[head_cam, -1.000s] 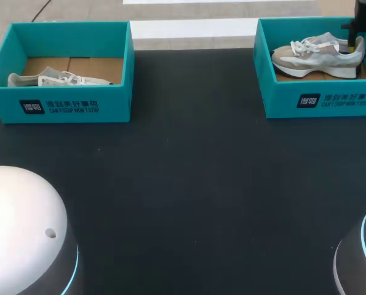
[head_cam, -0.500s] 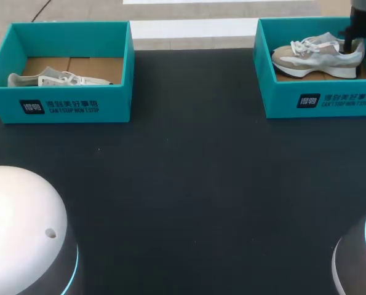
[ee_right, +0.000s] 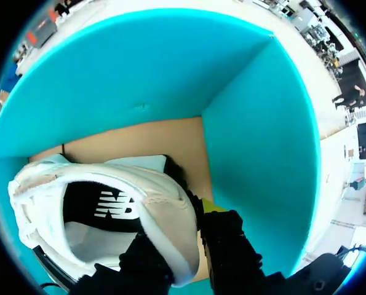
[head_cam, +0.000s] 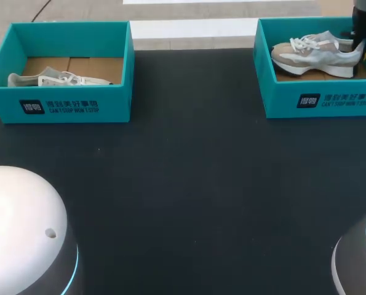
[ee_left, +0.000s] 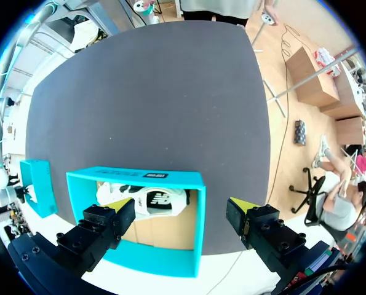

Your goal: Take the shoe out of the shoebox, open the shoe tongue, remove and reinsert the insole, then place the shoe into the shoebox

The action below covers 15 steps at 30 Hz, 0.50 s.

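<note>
Two fingers (ee_right: 232,246) of the right gripper (ee_right: 186,236) are clamped on the heel of the shoe (ee_right: 109,209), with the padded heel wall pinched between them and one yellow tip showing just behind it. From above, the right gripper (head_cam: 358,42) comes straight down into the far right corner of the right shoebox (head_cam: 318,101). It meets the shoe (head_cam: 318,54) at the heel end. The shoe is inside that box, toe toward the left shoebox and laces up. Whether its sole rests on the cardboard floor cannot be told. The left gripper (ee_left: 178,206) hangs high above the left shoebox (ee_left: 170,179). Its two fingers are spread wide and hold nothing, one tip over the box's inside and the other beyond its short wall. Under it the second shoe (ee_left: 149,200) lies in the box against one long wall, opening upward. The same second shoe (head_cam: 53,79) sits low against the near wall of the left shoebox (head_cam: 59,104) in the head view. Counted up, there are two teal shoeboxes, well apart at the far corners of the black table (head_cam: 189,184). Each holds one pale shoe with white laces, so there are two shoes. Of the two grippers, one is gripping and one is released.
</note>
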{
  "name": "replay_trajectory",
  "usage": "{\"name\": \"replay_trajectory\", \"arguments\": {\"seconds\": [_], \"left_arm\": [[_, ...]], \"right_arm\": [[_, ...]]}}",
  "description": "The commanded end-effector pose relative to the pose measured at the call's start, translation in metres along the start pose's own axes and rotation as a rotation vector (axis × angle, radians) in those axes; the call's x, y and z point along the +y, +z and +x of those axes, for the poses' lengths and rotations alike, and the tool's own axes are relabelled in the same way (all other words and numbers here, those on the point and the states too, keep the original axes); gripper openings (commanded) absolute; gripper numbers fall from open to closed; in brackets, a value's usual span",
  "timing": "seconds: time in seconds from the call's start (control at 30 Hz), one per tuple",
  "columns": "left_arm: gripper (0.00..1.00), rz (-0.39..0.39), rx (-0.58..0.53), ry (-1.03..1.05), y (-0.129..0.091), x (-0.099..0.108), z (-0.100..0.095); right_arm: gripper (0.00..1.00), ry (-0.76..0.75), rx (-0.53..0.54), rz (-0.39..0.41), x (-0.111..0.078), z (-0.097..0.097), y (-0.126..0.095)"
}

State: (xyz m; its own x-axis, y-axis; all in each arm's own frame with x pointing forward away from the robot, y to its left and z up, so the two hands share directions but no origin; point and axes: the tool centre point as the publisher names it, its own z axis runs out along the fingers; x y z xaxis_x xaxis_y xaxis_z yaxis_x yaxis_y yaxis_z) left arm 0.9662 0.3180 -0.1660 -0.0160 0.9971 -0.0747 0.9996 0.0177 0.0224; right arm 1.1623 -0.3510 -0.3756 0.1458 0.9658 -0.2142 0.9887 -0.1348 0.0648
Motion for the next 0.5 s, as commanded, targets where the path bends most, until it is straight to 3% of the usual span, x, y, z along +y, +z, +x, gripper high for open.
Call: {"name": "replay_trajectory", "arguments": {"seconds": [0.03, 0.5], "left_arm": [[1.00, -0.004, 0.003, 0.000, 0.000, -0.002, 0.000], [1.00, -0.004, 0.003, 0.000, 0.000, -0.002, 0.000]], "right_arm": [[0.00, -0.010, 0.002, -0.019, -0.010, -0.003, -0.014], [0.00, -0.012, 0.021, -0.094, -0.015, -0.022, -0.097]]}}
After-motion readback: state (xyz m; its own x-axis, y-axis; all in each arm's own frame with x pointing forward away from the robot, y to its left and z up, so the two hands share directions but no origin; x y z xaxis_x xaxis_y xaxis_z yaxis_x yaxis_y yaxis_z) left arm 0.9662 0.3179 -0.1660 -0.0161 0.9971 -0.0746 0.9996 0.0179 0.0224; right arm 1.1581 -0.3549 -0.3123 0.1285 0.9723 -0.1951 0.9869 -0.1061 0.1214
